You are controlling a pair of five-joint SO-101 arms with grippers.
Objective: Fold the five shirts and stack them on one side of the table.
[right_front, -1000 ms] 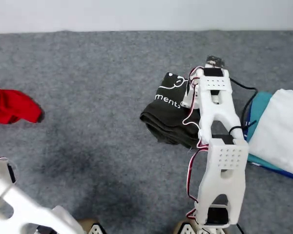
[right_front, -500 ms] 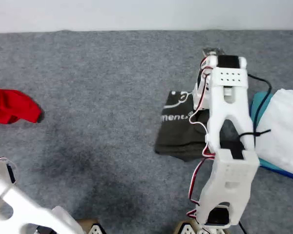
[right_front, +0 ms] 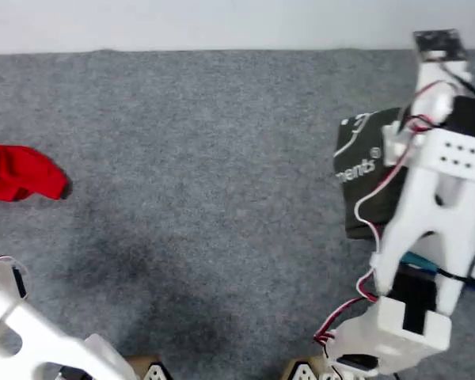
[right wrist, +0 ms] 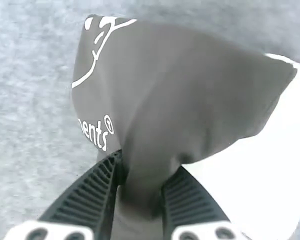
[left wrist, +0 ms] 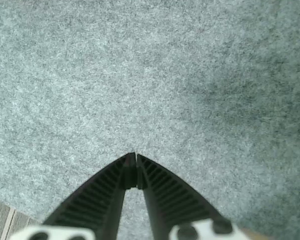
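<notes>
The right gripper (right wrist: 145,171) clamps a pinch of the dark shirt (right wrist: 180,90), its ribbed fingers (right wrist: 102,187) closed tight on the cloth. From that pinch the fabric hangs down, lifted off the table. The shirt is charcoal to black, with a white line drawing near one corner and white lettering beneath it. It is folded into a compact bundle rather than spread flat.

Seen from the high camera, the dark shirt (right_front: 368,170) hangs at about 3 o'clock over the grey felt table (right_front: 222,158). Its printed face is turned up, and the white right arm (right_front: 435,206) covers its right half. The arm runs from its base at 5 o'clock up toward 2 o'clock.

In the right wrist view, one edge of the dark shirt overlaps a white shirt (right wrist: 260,185). Whether the two touch cannot be told. A sliver of teal cloth (right_front: 417,259) shows just beneath the right arm at 4 o'clock.

A red shirt (right_front: 20,172) lies crumpled at 9 o'clock at the table's edge, well apart from the dark one.

The left arm (right_front: 24,332) stands at 7 o'clock. The left gripper (left wrist: 135,159) hangs over bare felt, its fingertips pressed together with nothing between them.
</notes>
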